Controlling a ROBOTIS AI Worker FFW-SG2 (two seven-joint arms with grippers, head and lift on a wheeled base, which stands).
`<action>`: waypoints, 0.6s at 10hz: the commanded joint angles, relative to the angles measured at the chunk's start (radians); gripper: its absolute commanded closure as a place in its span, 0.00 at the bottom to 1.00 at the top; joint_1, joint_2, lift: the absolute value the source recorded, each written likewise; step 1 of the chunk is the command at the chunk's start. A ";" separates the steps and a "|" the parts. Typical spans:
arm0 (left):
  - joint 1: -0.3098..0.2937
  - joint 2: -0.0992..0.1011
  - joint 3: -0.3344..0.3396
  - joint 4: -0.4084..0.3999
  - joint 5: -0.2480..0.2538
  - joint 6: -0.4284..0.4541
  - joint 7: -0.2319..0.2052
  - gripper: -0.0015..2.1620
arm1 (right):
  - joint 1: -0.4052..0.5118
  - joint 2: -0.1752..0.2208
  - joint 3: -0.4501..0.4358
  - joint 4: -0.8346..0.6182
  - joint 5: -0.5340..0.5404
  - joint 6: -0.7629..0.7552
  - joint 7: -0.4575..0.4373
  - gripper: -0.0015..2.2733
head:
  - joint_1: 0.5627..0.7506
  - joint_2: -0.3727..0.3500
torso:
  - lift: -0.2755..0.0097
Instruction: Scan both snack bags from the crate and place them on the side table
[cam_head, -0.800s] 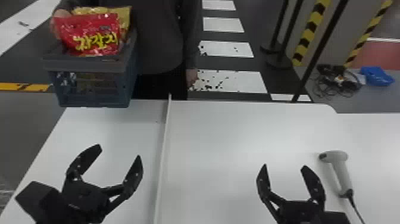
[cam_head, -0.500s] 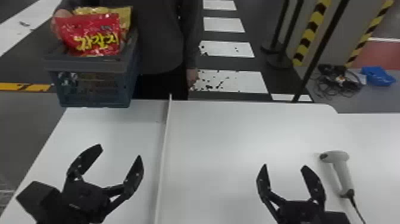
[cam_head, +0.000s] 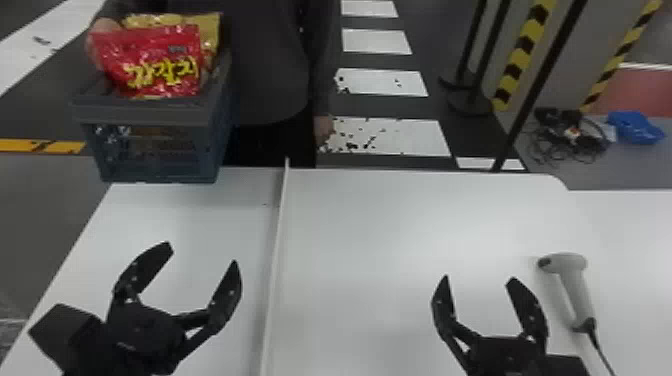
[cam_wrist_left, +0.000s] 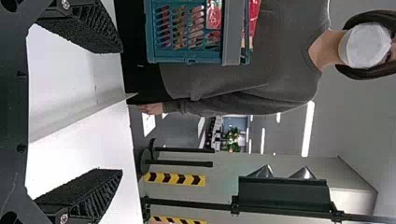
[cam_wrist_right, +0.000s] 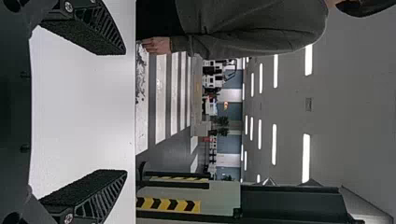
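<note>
Both hands are seen over the near part of the white tabletop (cam_head: 375, 225). Left hand (cam_head: 201, 253) is released, fingers spread wide with nothing between them; it is located left of a thin raised divider (cam_head: 276, 240) that is run from the near side to the far edge. Right hand (cam_head: 479, 278) is released too, fingers apart, nothing grasped, located right of the divider. The same empty gaps are shown in the wrist views.

Crate (cam_head: 155, 150) is held up in the air just beyond the far left corner of the tabletop, well apart from both hands; it is not supported by the tabletop. Red snack bag (cam_head: 150, 60) is seen at the crate's top, leaned in front of yellow snack bag (cam_head: 207, 30), which is partly covered by it. A person (cam_head: 270, 65) is seen behind the far edge, one hand (cam_head: 95, 42) kept at the left side of the bags; whether bag or crate is gripped by it cannot be told. The person's other arm is hung down.

Scanner (cam_head: 575, 285) is laid on the tabletop just right of the right hand, untouched, head farther off and handle nearer, with its cable (cam_head: 602, 352) led toward the near side.
</note>
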 joint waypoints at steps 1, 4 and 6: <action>0.000 0.000 0.000 0.000 0.000 0.000 0.000 0.04 | 0.000 0.001 0.000 -0.001 0.000 0.000 0.000 0.04 | 0.70 0.44 | 0.63; 0.002 0.000 -0.003 -0.003 -0.006 0.000 0.006 0.03 | 0.000 0.001 0.000 0.002 0.000 0.000 0.000 0.04 | 0.70 0.44 | 0.63; 0.003 0.000 -0.005 -0.011 -0.020 0.012 0.009 0.03 | 0.000 0.001 0.000 0.002 0.000 0.000 0.000 0.04 | 0.70 0.44 | 0.63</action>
